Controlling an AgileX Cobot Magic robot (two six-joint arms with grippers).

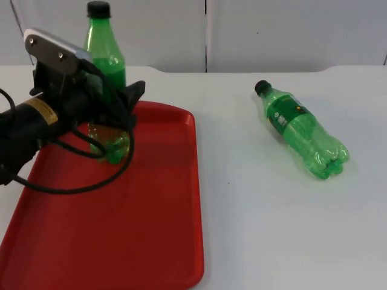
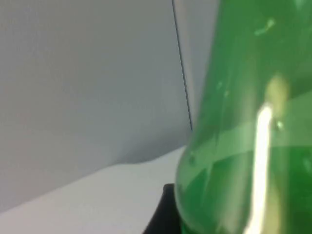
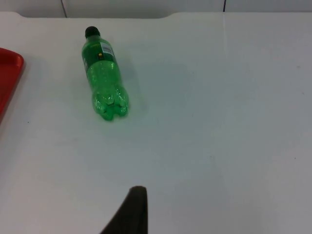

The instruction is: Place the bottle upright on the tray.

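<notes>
A white table top runs far back to a grey partition wall, which has a dark vertical seam. On the table's right half a spare green bottle lies on its side, its black cap pointing far-left and its base near-right.

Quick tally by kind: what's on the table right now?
Green plastic bottles: 2, one upright on the tray in the left pincer at, one lying on its side on the white table.
Red plastic trays: 1.
Total: 3.
</notes>
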